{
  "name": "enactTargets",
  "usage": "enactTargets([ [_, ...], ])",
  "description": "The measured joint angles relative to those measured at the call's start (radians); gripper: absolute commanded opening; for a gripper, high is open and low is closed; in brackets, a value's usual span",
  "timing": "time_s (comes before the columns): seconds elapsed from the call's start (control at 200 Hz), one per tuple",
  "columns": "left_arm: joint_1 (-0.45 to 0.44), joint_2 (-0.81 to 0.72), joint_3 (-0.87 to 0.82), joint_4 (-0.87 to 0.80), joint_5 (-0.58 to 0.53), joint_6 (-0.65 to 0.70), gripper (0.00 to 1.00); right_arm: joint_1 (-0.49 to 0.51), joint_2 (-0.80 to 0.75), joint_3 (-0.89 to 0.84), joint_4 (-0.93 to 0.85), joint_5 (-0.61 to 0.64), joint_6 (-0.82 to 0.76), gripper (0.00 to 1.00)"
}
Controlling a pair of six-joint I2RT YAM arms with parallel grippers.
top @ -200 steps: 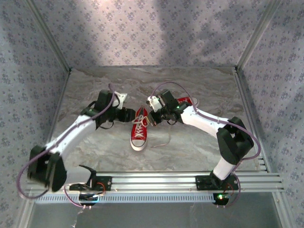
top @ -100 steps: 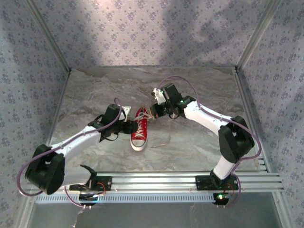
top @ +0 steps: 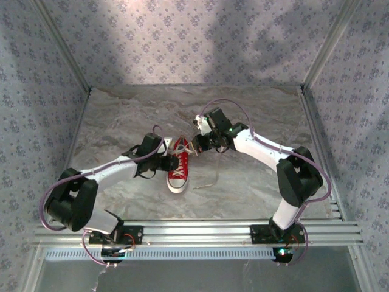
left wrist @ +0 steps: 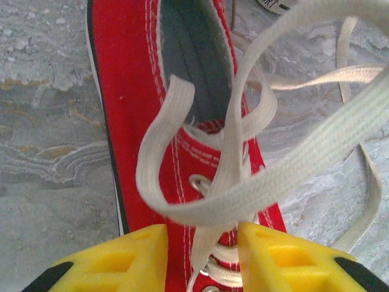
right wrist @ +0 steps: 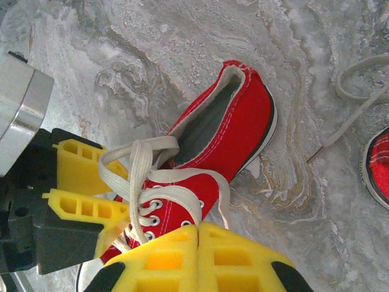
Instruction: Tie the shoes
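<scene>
On the marbled table [top: 255, 115] a red sneaker [top: 177, 171] is set mid-surface, between the arms. The right gripper [right wrist: 197, 230] is pressed together on a taut white lace [left wrist: 304, 158]. The left gripper [left wrist: 202, 234] is spread around another strand (not yet pinched). Knot-forming is judged underway, and closing on that strand is called for next.
</scene>
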Motion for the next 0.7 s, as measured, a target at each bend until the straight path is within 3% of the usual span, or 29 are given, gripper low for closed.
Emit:
enactTargets([
  [0.385, 0.000, 0.025, 0.030, 0.006, 0.000, 0.024, 0.16, 0.000, 0.000, 0.000, 0.000, -0.001, 0.000, 0.00],
  [0.59, 0.000, 0.026, 0.030, 0.008, 0.003, 0.022, 0.02, 0.000, 0.000, 0.000, 0.000, -0.002, 0.000, 0.00],
  [0.7, 0.000, 0.016, 0.029, 0.003, -0.002, 0.024, 0.00, 0.000, 0.000, 0.000, 0.000, 0.000, 0.000, 0.00],
])
